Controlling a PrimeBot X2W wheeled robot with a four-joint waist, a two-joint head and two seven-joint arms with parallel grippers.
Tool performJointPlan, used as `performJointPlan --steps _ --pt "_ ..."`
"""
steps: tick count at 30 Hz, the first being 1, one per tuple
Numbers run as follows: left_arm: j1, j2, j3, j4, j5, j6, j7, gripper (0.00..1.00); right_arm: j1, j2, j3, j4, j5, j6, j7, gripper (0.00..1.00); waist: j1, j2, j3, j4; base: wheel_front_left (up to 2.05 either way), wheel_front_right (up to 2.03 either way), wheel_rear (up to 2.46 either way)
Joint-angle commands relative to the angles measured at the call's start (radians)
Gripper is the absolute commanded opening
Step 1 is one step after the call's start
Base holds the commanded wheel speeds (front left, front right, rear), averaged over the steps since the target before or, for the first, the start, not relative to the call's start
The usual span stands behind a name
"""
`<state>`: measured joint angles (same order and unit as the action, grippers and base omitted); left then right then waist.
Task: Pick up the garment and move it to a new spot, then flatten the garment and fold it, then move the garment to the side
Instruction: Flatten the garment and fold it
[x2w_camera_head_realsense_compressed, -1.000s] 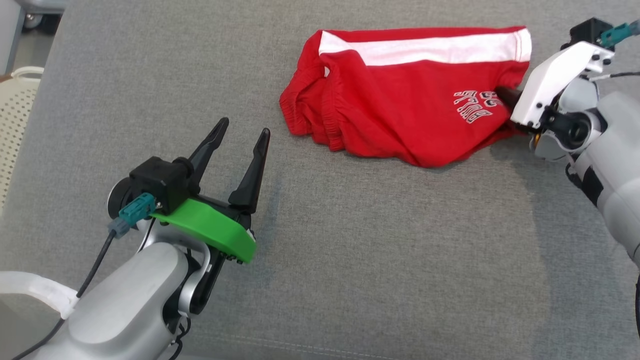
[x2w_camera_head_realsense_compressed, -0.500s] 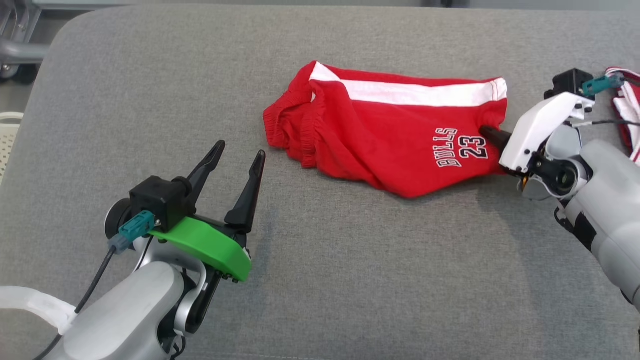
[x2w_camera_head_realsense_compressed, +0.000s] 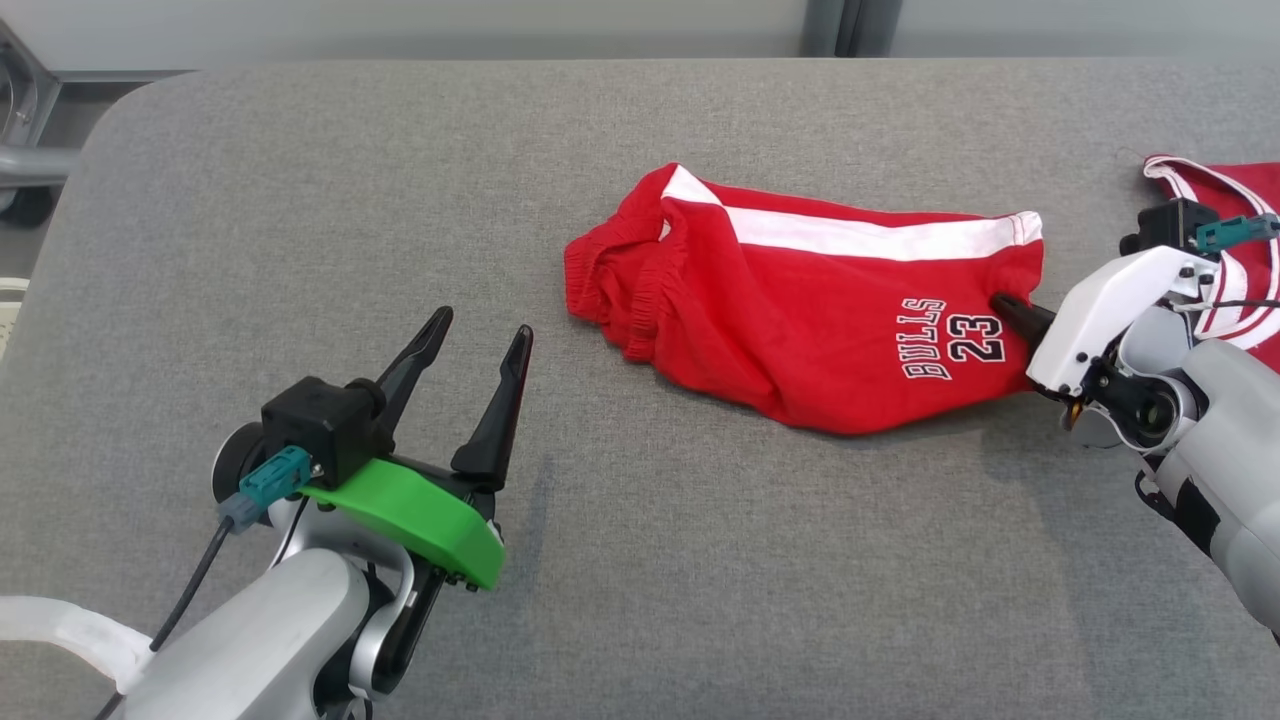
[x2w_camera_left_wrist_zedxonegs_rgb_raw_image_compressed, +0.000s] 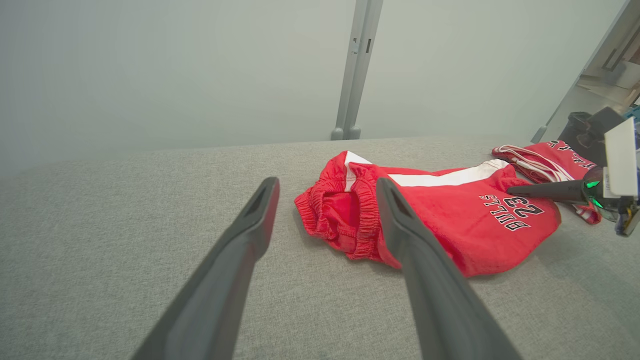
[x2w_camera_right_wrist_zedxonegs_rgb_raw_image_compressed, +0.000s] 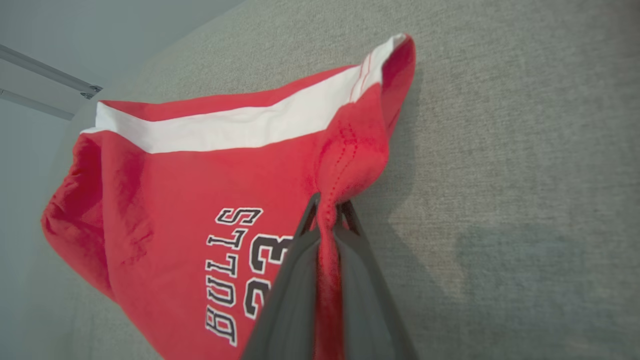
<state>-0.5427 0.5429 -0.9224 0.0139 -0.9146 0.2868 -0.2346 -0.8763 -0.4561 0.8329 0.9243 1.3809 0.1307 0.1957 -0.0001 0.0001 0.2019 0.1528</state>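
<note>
The garment is a pair of red shorts with a white side stripe and "BULLS 23" print, lying crumpled on the grey padded table. My right gripper is shut on the hem at the garment's right end; in the right wrist view red cloth is pinched between the two fingers. My left gripper hovers open over bare table, well left of the garment's elastic waistband. The left wrist view shows the garment just beyond its spread fingertips.
A second red-and-white garment lies at the table's far right edge, behind my right wrist, also seen in the left wrist view. The table's rounded left corner borders a floor with a metal frame. A pale wall stands behind.
The head camera has tilted up, showing the table's far edge and the second garment. The right gripper keeps its hold on the hem and the left stays open.
</note>
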Motion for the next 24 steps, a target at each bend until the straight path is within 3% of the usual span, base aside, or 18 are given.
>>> performJointPlan --steps 1,12,24 --pt "0.017 0.004 0.000 -0.002 -0.005 0.006 0.000 1.00 0.016 -0.009 0.006 0.006 -0.009 0.000 -0.017 0.00 0.0001 -0.0001 -0.006 -0.004 0.00 0.00 0.00" --pt "0.028 -0.002 -0.004 -0.004 -0.010 0.006 -0.001 1.00 0.001 -0.013 0.040 0.057 -0.050 0.000 -0.105 0.00 0.0001 -0.0001 -0.018 -0.006 0.00 0.00 0.00" --pt "0.047 -0.002 -0.001 0.004 -0.024 0.010 -0.002 1.00 0.016 0.002 0.055 0.110 -0.041 0.000 -0.120 0.00 0.0001 -0.0001 -0.045 -0.004 0.00 0.00 0.00"
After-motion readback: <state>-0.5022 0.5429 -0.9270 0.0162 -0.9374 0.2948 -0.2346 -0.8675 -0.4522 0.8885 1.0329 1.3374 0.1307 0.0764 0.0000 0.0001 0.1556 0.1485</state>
